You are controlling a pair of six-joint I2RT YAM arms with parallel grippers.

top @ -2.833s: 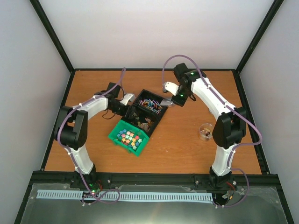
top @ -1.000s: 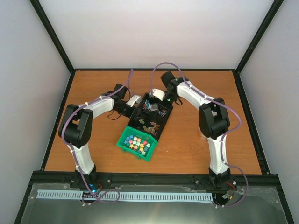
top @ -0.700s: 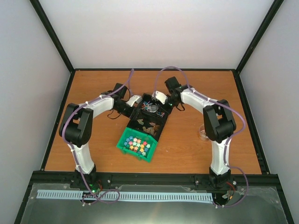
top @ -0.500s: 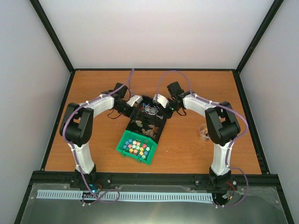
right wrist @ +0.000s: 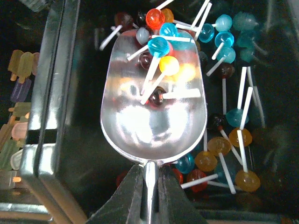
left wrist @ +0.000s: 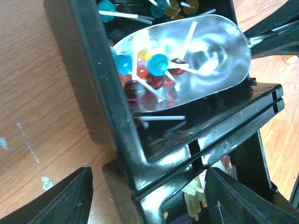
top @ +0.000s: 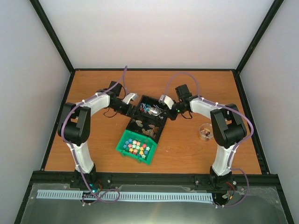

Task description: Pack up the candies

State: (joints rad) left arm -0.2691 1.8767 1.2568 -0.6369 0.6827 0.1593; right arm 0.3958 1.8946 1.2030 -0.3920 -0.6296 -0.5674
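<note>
The candies (right wrist: 219, 140) are small round lollipops on white sticks, red, blue, orange and dark, filling the far compartment of a black bin (top: 160, 132). My right gripper (right wrist: 150, 186) is shut on the handle of a metal scoop (right wrist: 154, 116). The scoop lies in that compartment with several candies in its front half. In the top view the right gripper (top: 163, 107) reaches in from the right. My left gripper (left wrist: 148, 179) is open, its jaws straddling the bin's near corner (left wrist: 126, 172) with gaps on both sides. The scoop (left wrist: 196, 56) shows there too.
The black bin's other compartment holds pale popsicle-shaped sweets (right wrist: 16, 88). A green bin (top: 122, 140) of coloured star sweets touches the black bin's near end. A small clear cup (top: 204, 132) stands on the table at the right, beside my right arm.
The right gripper has come down from the right and pushed the scoop into the candy compartment. The black and green bins have shifted and turned a little. The left gripper has drawn slightly back left.
</note>
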